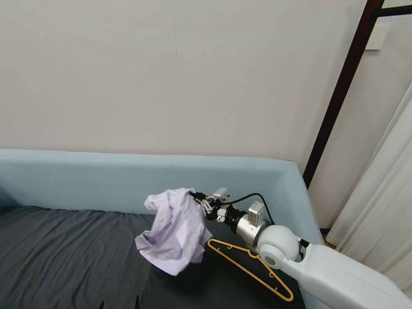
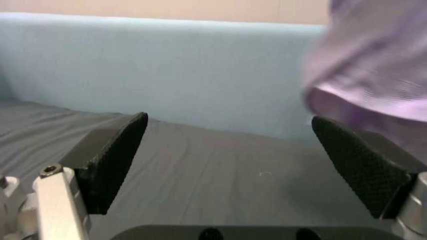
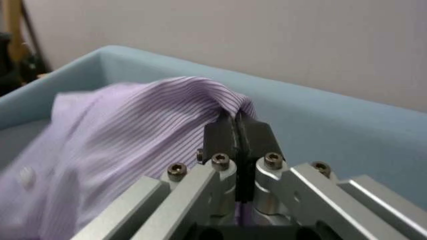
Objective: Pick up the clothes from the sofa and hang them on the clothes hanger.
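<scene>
Left gripper (image 2: 230, 165): low at 7 o'clock in the head view, just over the dark seat, jaws spread wide, nothing between them.

Purple striped shirt (image 1: 175, 232): at 6 o'clock, bunched and hanging off the seat in front of the sofa (image 1: 96, 180) backrest. Can't tell if its lowest fold touches the cushion.

Right gripper (image 1: 203, 203): just right of the shirt's top, clamped tight on a ridge of cloth, pads pressed together in the wrist view.

Yellow hanger (image 1: 252, 265): at 5 o'clock, flat on the seat beside the right arm, near the shirt, touched by nothing.

Step, by my read: pick done and shirt lifted, hanging not started. Next calls for finding the collar or a shoulder opening and getting the hanger in, likely with the free left gripper.

Hard to see: collar and sleeves are lost in the bunch, and the hanger's hook is unclear. The dark pole (image 1: 340, 90) at 2 o'clock is cut off at the top.
</scene>
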{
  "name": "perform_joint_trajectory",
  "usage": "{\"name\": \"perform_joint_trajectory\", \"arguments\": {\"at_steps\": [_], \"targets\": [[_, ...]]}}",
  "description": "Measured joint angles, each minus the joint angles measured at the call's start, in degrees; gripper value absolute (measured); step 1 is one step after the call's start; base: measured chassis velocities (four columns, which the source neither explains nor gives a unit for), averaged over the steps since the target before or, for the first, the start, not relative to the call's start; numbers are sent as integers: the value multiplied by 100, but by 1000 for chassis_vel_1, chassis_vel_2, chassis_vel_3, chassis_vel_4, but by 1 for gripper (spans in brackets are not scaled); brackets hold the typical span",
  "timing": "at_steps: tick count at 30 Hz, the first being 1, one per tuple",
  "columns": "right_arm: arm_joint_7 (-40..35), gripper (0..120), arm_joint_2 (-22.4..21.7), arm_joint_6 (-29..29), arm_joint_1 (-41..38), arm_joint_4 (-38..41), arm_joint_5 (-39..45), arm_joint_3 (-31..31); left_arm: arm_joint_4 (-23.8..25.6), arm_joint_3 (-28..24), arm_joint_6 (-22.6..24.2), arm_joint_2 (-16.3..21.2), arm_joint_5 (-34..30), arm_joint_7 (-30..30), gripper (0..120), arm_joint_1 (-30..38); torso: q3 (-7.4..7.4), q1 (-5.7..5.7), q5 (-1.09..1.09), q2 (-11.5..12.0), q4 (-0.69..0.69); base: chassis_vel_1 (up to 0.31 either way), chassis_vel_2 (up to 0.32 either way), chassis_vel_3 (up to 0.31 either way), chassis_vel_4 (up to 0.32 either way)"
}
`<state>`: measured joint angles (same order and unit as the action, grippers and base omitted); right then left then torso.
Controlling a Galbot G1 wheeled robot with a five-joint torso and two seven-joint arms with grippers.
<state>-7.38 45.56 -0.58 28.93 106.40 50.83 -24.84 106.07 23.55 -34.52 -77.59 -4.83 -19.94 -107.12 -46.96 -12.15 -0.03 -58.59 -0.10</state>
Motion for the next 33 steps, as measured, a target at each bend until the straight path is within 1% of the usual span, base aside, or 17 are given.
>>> {"name": "perform_joint_trajectory", "arguments": {"at_steps": [2,4,7,8,9,11,12,14,15,16,18,20,24,27,30,32,33], "targets": [[-114,0,-77,-50,138,131,-13,145,-20,-14,6,18,-1,0,96,14,0,0,0,0,0,0,0,0,0],[-411,0,-229,-154,542,419,-192,517,-46,-47,17,65,-6,0,96,46,1,0,-2,0,1,0,0,0,0],[-779,0,-194,-184,1195,549,-780,915,-64,-68,25,119,-40,3,96,79,1,0,-3,0,2,0,0,0,0],[-779,0,-194,-184,1195,549,-780,915,-64,-68,25,119,-40,3,96,79,1,0,-3,0,2,0,0,0,0],[-971,0,-77,-163,1484,529,-981,976,-86,-70,25,137,-51,5,96,88,1,0,-2,0,0,0,0,0,0],[-1402,0,413,25,1820,197,-1359,943,-151,-81,23,161,-60,10,96,93,1,1,0,-1,0,0,0,0,0],[-1402,0,413,25,1820,197,-1359,943,-151,-81,23,161,-60,10,96,93,1,1,0,-1,0,0,0,0,0],[-1666,0,1177,306,1726,-572,-1756,846,-187,-85,12,171,-62,13,96,82,0,1,0,0,2,0,0,0,0],[-1739,0,1429,390,1619,-857,-1908,838,-186,-82,8,173,-62,13,96,68,0,0,2,0,8,0,0,0,0],[-1739,0,1429,390,1619,-857,-1908,838,-186,-82,8,173,-62,13,96,68,0,0,2,0,8,0,0,0,0],[-1954,0,1813,466,1458,-1387,-2142,811,-172,-59,-5,181,-62,17,96,33,0,0,-5,-1,10,0,0,0,0],[-2095,0,2021,551,1513,-1807,-2440,641,-171,-18,-47,188,-65,13,96,18,0,0,-2,0,5,0,0,0,0],[-2078,0,1946,409,1876,-1832,-2588,273,-208,-19,-74,163,-67,16,96,18,0,0,-1,-1,2,0,0,0,0],[-1974,10,1769,285,2141,-1648,-2588,141,-243,-39,-79,140,-63,17,96,37,0,0,-3,-1,1,0,0,0,0],[-1777,23,1293,164,2507,-1141,-2465,-48,-272,-62,-79,120,-62,19,96,79,1,0,-2,-1,1,0,0,0,0],[-1739,27,1172,139,2593,-978,-2451,-101,-279,-63,-78,120,-62,17,96,88,0,0,-4,-1,1,0,0,0,0],[-1700,32,1016,116,2706,-777,-2458,-159,-284,-69,-72,120,-61,25,96,98,1,0,0,-2,2,0,0,0,0]]}}
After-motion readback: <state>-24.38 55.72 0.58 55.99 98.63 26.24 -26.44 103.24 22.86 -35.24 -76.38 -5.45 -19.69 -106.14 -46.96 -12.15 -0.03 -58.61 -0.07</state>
